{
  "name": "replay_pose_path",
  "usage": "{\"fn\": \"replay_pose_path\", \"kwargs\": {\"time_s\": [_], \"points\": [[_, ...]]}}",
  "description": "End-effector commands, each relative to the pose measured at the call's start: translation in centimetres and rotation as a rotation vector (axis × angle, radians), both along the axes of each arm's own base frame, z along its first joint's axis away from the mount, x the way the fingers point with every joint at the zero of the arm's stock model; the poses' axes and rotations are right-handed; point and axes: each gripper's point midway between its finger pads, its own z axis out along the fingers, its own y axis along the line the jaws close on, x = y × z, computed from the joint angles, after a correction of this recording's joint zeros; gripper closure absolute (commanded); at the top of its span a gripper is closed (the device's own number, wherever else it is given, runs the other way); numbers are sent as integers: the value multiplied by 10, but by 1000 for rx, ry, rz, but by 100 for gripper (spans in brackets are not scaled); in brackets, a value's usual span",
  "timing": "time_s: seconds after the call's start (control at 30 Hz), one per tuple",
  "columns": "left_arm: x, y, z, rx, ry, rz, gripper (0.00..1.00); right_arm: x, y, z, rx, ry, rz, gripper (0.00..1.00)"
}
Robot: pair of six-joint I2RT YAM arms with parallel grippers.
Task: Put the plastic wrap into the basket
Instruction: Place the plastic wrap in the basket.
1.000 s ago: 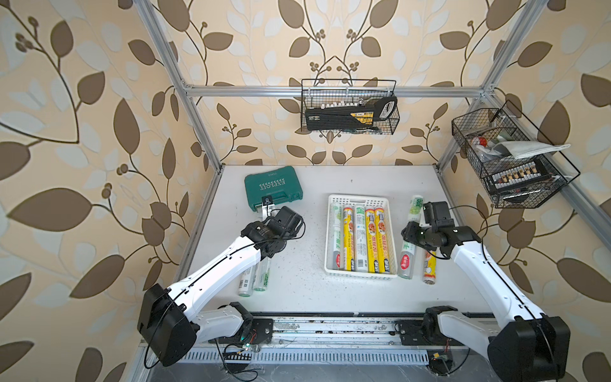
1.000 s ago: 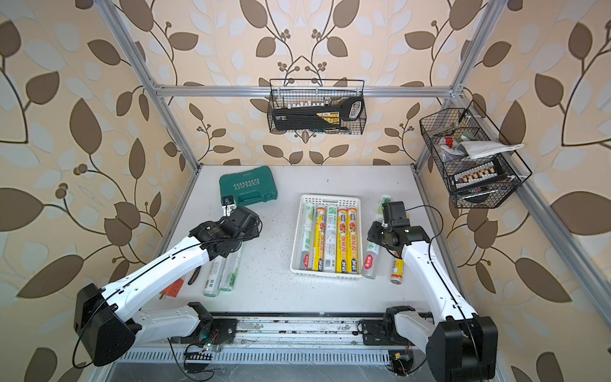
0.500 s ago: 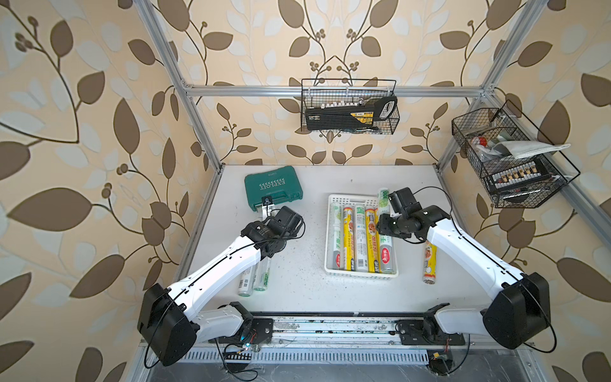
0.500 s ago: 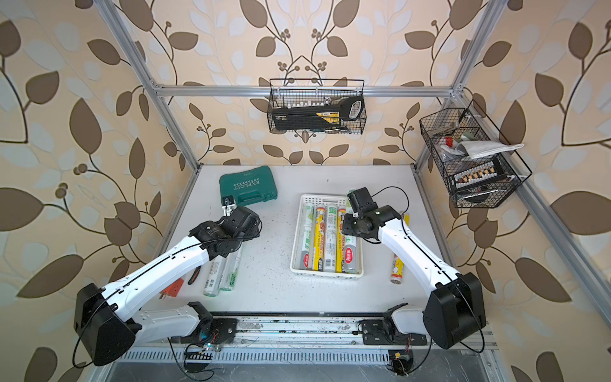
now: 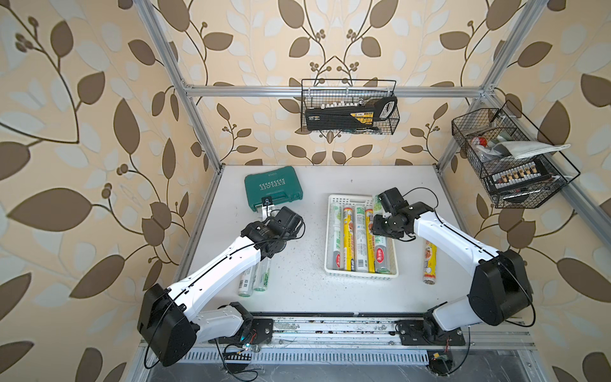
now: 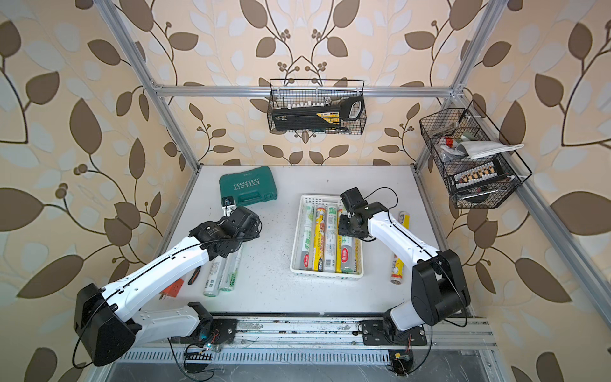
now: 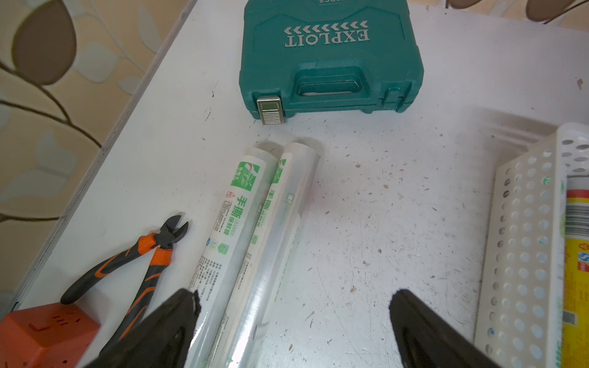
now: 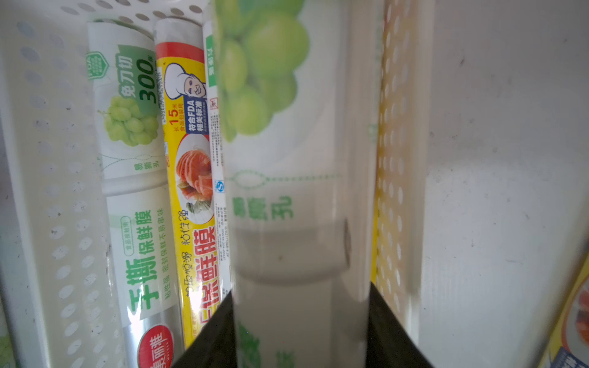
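rolls [image 5: 347,238] in basket [image 5: 360,274] | 2 rolls [image 5: 261,276] left | 1 roll [image 5: 429,261] right | case [image 5: 272,188] behind-left

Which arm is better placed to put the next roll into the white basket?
Right. The right claw is shut on a grape-print plastic wrap roll over the white basket; the left claw hangs open above two rolls outside it.

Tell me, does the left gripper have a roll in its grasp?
No: the left wrist view shows the left gripper wide open, nothing clamped, with two rolls lying loose on the table.

The held roll [image 8: 296,191] is blurred, both ends cut off.
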Motion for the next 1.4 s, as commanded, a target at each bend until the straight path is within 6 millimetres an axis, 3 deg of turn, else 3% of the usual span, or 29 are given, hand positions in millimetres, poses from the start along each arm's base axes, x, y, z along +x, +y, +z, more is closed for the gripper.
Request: {"fn": "replay_pose_path", "kwargs": {"time_s": [0.0,0.37,0.63,0.83,1.0,1.17,1.37], "points": [[1,4,11,-18,-22,22,1,12,4,1,12,-41,-2,56],[1,4,9,-19,-16,23,1,7,3,-33,-23,39,12,55],[0,7,10,-7,-16,34,1,5,4,-37,-23,50,16,41],[-4,13,15,-14,-41,48,1,6,0,-11,-31,14,16,31],[-4,14,15,-8,-39,46,1,1,1,22,1,-46,31,29],[-6,13,13,1,-10,36,1,-11,0,55,36,-116,59,29],[-9,18,8,-19,7,38,1,-29,4,80,124,-249,110,27]]}}
